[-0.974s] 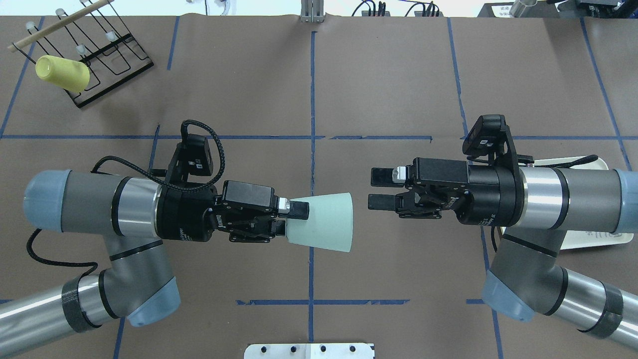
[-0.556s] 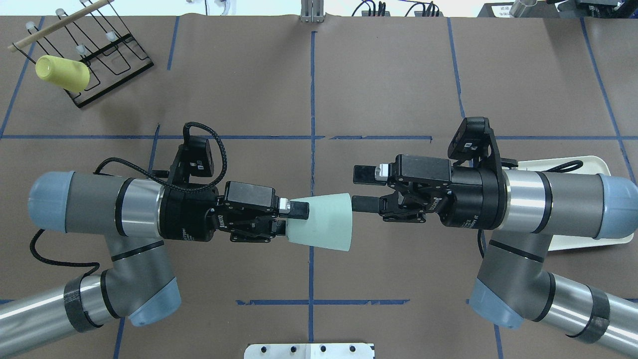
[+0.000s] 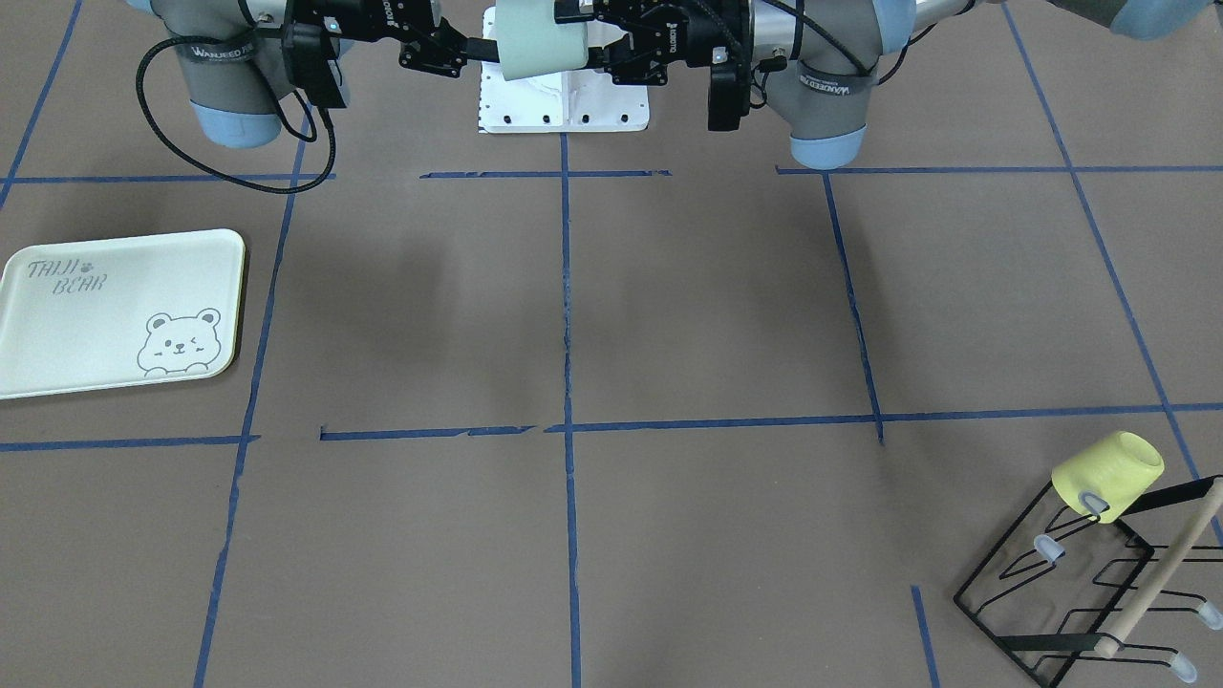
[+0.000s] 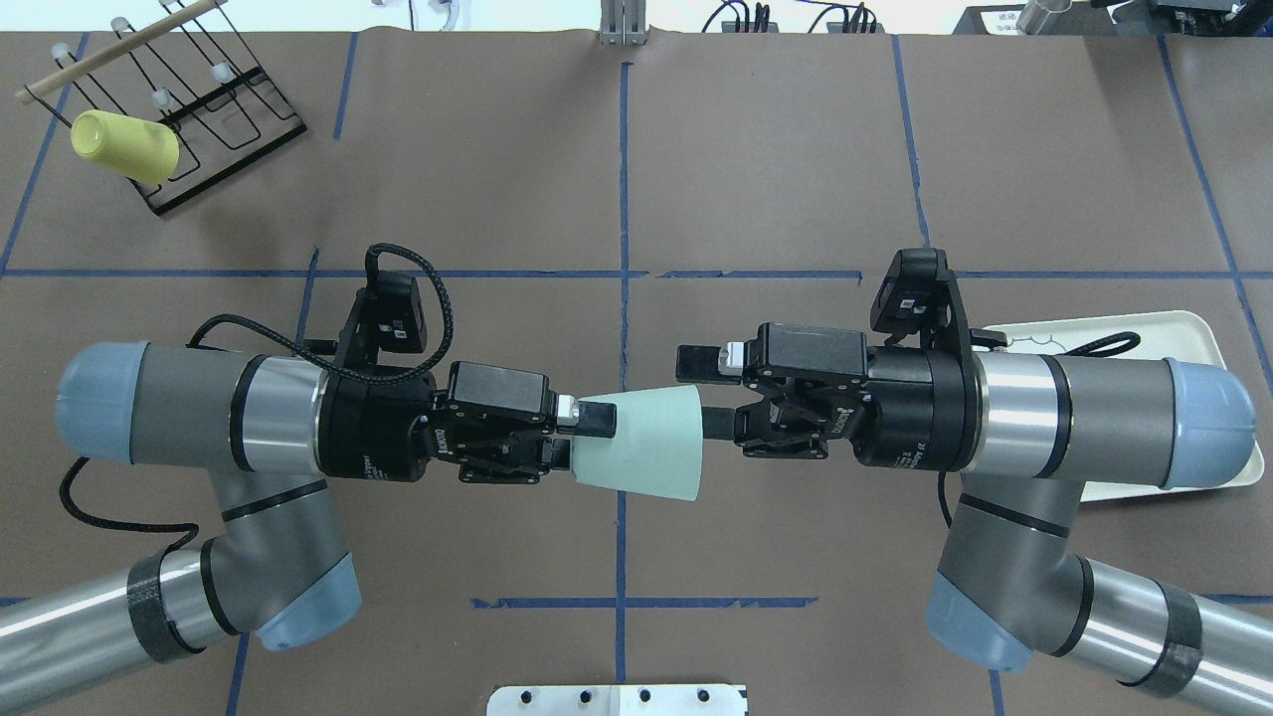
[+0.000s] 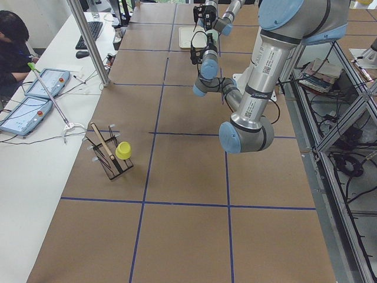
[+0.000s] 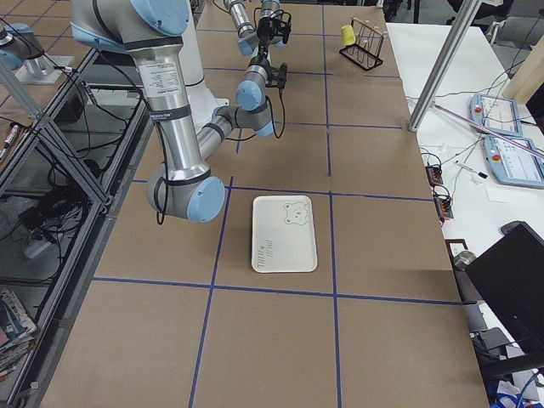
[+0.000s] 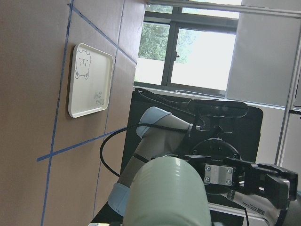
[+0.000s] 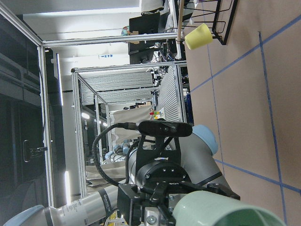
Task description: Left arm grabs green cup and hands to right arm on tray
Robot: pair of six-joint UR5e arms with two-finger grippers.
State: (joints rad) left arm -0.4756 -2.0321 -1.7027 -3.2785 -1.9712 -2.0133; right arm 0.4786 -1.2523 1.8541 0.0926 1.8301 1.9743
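The green cup (image 4: 641,447) lies on its side in the air over the table's middle, mouth toward the right arm. It also shows in the front view (image 3: 540,43) and both wrist views (image 7: 171,193) (image 8: 225,212). My left gripper (image 4: 587,433) is shut on its narrow base. My right gripper (image 4: 704,393) is open at the cup's mouth: one finger sits at or just inside the rim, the other outside above it. The tray (image 4: 1124,333) lies on the table under the right arm, also visible in the front view (image 3: 115,311), with nothing on it.
A yellow cup (image 4: 124,146) hangs on a black wire rack (image 4: 209,109) at the far left corner. A white mounting plate (image 4: 617,699) sits at the near edge between the arms. Blue tape lines cross the brown table.
My right arm has moved left toward the cup, bringing its open fingers from a gap away to the cup's rim. The left arm and cup have held still.
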